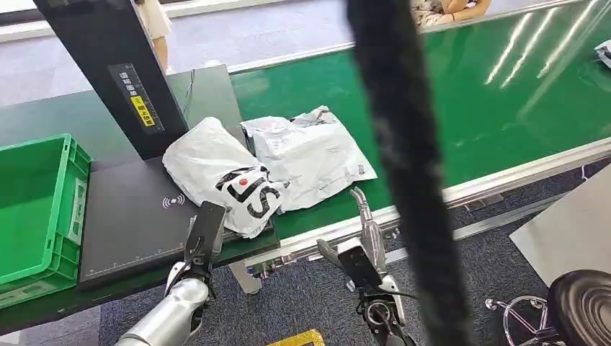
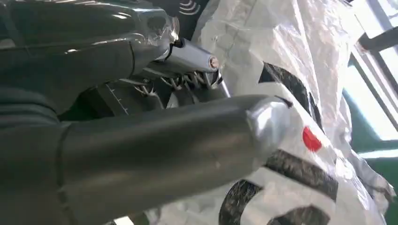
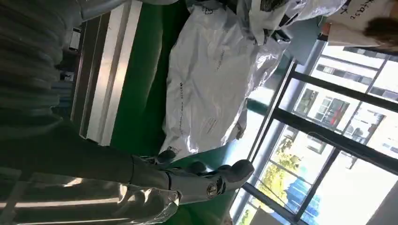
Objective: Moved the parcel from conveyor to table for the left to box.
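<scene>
Left hand (image 1: 204,238), fingers straight and unclenched, touches the printed parcel (image 1: 220,173) at the table's (image 1: 122,223) front edge (right hand (image 1: 360,245) holds nothing); a plain parcel (image 1: 313,155) lies on the conveyor (image 1: 432,94).

parcel (image 1: 220,173): glossy crinkled white plastic | conveyor (image 1: 504,94): smooth green, metal edge | crate (image 1: 36,209): green plastic

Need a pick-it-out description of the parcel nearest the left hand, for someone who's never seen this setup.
Find the black scanner pad between the green crate and the green conveyor. The parcel lies on the pad's conveyor-side edge, just ahead of the left hand. Unlike the plain grey mailer beside it, it carries bold black lettering and a red dot.
</scene>
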